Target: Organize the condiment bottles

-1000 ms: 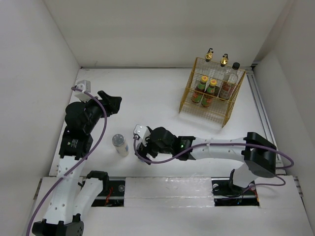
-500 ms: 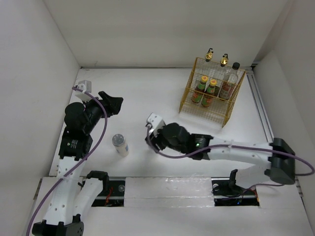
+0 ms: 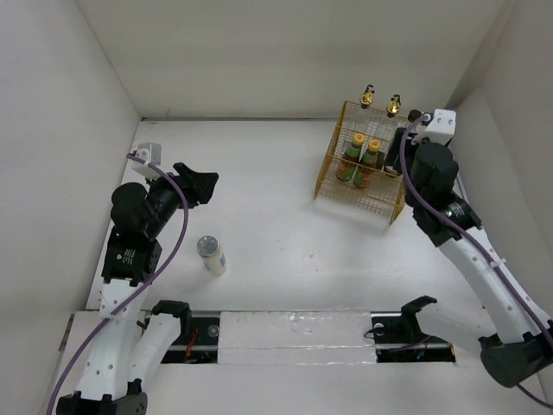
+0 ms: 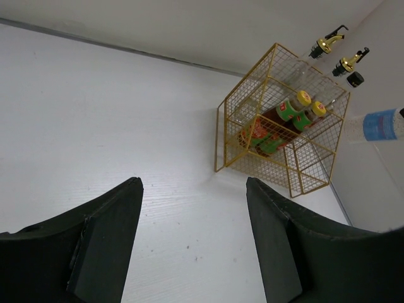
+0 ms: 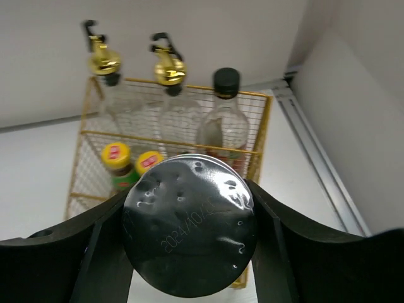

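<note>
Shiny lid filling the right wrist view: the right fingers (image 5: 101,259) are clamping a shiny-lidded jar (image 5: 189,233), just short of the yellow wire basket (image 5: 260,120).
The basket is lying ahead of and below the jar at the tabletop's (image 3: 276,190) far right corner, and the jar's long axis is pointing back at the wrist. The left fingers (image 4: 101,246) are hovering about half open, holding nothing. The second jar (image 3: 210,254) is standing by the near left edge, nearer the left arm.
</note>
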`<state>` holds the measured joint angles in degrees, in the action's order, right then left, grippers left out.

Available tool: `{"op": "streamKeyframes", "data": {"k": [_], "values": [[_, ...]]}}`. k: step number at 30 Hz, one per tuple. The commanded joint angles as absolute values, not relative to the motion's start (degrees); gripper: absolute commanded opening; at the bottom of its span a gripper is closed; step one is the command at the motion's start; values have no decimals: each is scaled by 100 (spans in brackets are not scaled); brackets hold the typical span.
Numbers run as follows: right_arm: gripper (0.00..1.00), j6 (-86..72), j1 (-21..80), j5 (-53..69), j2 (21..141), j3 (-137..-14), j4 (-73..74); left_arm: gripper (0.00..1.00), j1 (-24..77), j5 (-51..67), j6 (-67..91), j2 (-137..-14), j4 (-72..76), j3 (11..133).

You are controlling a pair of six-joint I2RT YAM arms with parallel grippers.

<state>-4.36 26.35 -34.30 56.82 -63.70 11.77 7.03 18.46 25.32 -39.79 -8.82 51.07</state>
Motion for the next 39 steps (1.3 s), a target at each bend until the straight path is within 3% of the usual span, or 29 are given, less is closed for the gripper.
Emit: {"op": "streamKeyframes", "data": {"k": [1,10,26,30,33,34,39], "values": [[18,-519,1936,-2834,6010,-6933,914,62,677,1917,2452,-3911,-598,5115],[14,-519,827,-2225,7039,-7286,440,62,677,1916,2399,-3973,-650,5115],[14,-870,713,-1863,7655,-6214,-114,62,677,1811,2399,-3973,-598,5115],[24,-975,659,-1662,8015,-6161,-114,62,677,1811,2399,-4034,-650,5115],[38,-1028,659,-1661,8147,-6108,-166,63,677,1688,2399,-3973,-598,5063],[49,-1098,659,-1661,8147,-6047,-219,63,677,1688,2399,-3973,-598,5063],[75,-1213,659,-1714,7981,-5977,-281,66,677,1688,2399,-4025,-650,5063]]}}
